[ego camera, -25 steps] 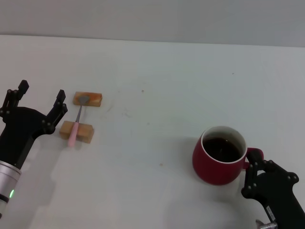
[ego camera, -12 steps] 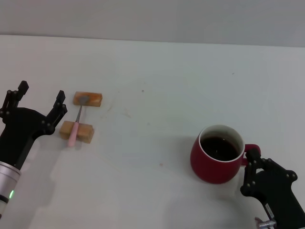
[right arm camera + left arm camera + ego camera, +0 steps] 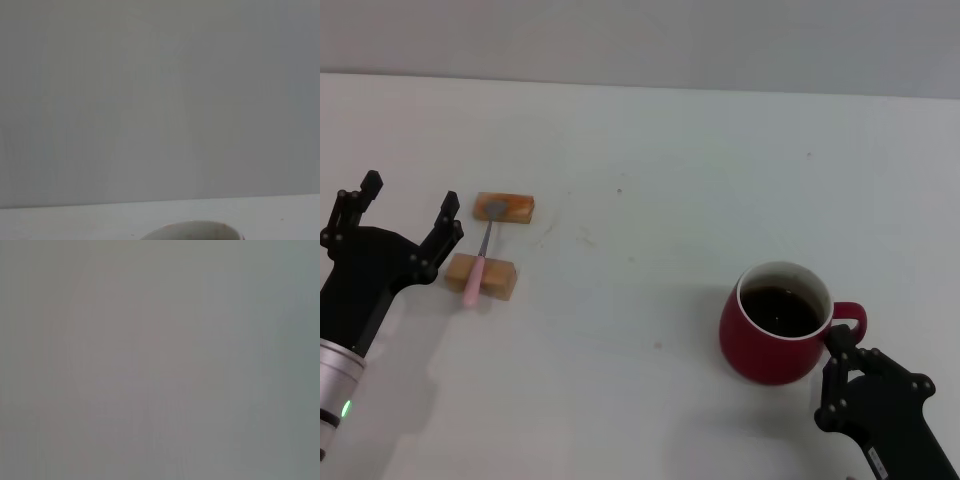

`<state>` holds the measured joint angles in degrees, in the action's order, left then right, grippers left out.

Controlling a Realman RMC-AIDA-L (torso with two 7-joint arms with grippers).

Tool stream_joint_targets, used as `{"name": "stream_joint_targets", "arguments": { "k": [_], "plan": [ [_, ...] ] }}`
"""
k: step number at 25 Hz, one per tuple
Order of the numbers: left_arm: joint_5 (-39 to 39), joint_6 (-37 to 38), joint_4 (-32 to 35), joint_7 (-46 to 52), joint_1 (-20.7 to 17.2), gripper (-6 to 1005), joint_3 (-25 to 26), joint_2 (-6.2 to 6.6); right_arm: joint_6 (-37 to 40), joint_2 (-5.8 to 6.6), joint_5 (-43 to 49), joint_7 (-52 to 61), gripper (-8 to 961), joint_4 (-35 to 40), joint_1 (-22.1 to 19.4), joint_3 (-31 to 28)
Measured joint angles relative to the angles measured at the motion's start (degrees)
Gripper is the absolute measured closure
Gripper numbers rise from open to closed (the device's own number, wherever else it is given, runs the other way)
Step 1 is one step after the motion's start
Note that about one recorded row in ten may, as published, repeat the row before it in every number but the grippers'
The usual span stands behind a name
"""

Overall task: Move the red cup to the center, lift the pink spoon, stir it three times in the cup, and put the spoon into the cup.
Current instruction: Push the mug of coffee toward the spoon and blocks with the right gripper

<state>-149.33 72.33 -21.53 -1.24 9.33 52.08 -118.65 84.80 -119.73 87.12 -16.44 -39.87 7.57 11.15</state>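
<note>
Sitting well right of the pink spoon (image 3: 476,268), the red cup (image 3: 775,325) risks slopping liquid if nudged; right gripper (image 3: 840,375) just beside its handle, grip unclear, left gripper (image 3: 405,215) wide open.

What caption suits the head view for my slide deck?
Right gripper by the red cup's handle; open left gripper beside the pink spoon resting across two wooden blocks.

There are no words, numbers, labels or signs to read anywhere in these pictures.
</note>
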Motion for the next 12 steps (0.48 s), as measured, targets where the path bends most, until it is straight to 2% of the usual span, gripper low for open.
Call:
{"name": "stream_joint_targets", "arguments": {
  "k": [12],
  "plan": [
    [0.0,0.1,-0.3,-0.2,0.0,138,-0.2,0.0,-0.2,-0.06,0.2,0.0,953,-1.0,-0.5,0.4]
  ]
}}
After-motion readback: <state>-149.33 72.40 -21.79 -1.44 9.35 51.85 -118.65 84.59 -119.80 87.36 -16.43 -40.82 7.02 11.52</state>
